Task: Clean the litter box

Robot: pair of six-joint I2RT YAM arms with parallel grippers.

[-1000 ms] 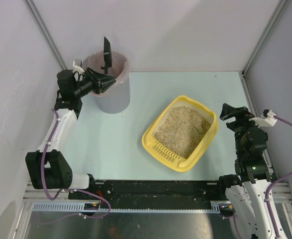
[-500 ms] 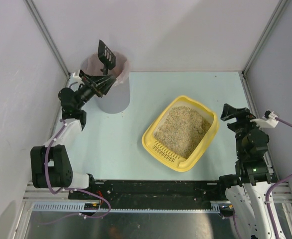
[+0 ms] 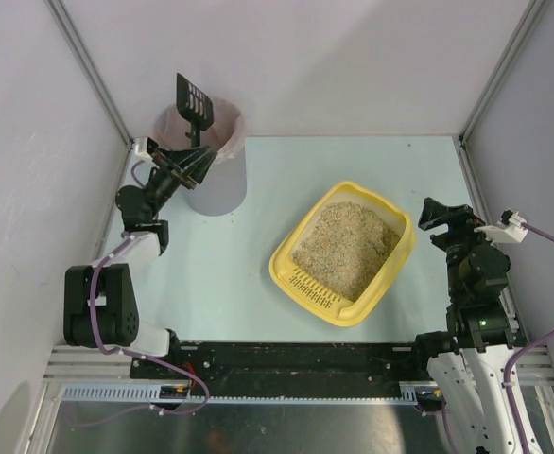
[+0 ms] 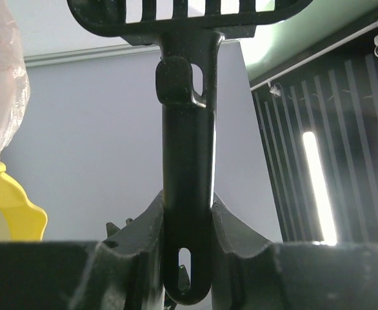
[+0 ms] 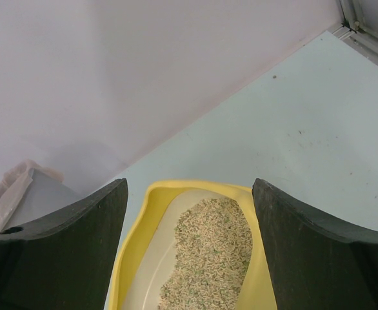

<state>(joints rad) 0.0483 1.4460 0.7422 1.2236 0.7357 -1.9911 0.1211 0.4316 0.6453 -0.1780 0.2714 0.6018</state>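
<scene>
The yellow litter box [image 3: 299, 275] sits right of the table's middle, filled with beige litter [image 3: 345, 246], its slotted grille toward the near edge. It also shows in the right wrist view [image 5: 137, 239]. My left gripper [image 3: 198, 158] is shut on the handle of a black slotted scoop [image 3: 194, 101], held upright over the grey pink-lined bin [image 3: 216, 180]. In the left wrist view the scoop handle [image 4: 188, 194] stands between the jaws. My right gripper [image 3: 436, 216] is open and empty, just right of the litter box.
The grey pink-lined bin stands at the back left near the wall. Grey walls enclose the table on three sides. A black rail [image 3: 286, 357] runs along the near edge.
My left arm has shifted slightly and raised, turning the upright scoop to show its slotted face and lifting it higher above the bin. The right arm has not moved.
</scene>
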